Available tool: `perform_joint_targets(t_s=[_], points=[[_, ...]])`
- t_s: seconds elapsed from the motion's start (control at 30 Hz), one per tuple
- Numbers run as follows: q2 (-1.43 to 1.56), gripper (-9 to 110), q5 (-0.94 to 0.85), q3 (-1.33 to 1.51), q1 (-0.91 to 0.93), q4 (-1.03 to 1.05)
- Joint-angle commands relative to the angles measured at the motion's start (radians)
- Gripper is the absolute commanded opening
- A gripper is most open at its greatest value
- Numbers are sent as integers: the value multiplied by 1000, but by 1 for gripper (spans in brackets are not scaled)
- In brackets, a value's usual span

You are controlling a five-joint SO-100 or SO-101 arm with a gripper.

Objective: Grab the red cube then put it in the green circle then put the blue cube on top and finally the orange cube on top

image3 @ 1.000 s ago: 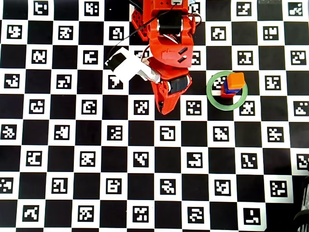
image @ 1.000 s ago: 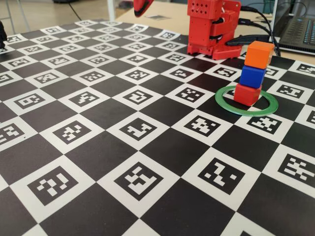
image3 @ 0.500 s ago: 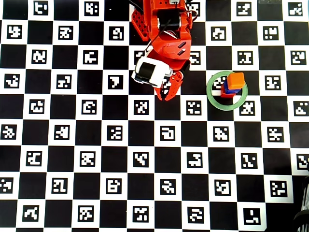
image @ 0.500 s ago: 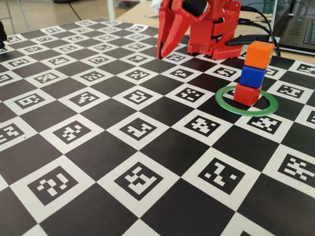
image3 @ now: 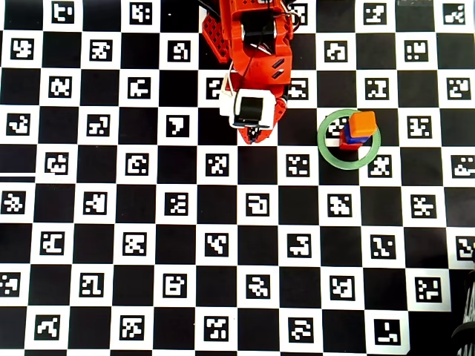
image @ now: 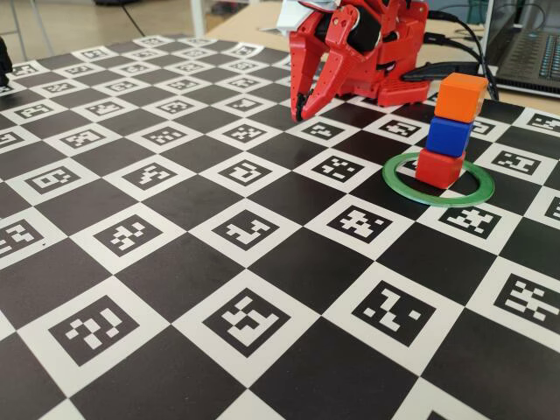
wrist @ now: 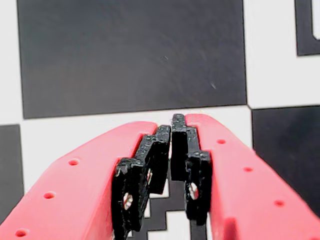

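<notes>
Inside the green circle [image: 437, 179], red cube [image: 438, 167], blue cube [image: 449, 136], orange cube [image: 461, 96] stacked; pincer [image: 300, 115] pressed together.

A neat three-cube tower stands over toward the right side of the checkered board, nearer its far edge in the fixed view. The red cube [image: 438, 167] sits flat at the bottom, inside the green circle [image: 437, 179], a thin flat ring lying on the board; the cube is near the ring's centre. The blue cube [image: 449, 136] rests squarely on the red one, and the orange cube [image: 460, 96] tops the stack, turned slightly against the blue below.
</notes>
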Motion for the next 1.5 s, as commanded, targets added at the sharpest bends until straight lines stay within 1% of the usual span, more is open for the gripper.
perform_joint_targets(t_s=[0.0, 0.13, 0.47, 0.57, 1.47], points=[[29, -6, -5, 37, 11, 46], [75, -6, 6, 38, 14, 95], [126, -6, -129, 38, 46, 278], [126, -6, -81, 38, 60, 275], [126, -6, -81, 38, 58, 275]])
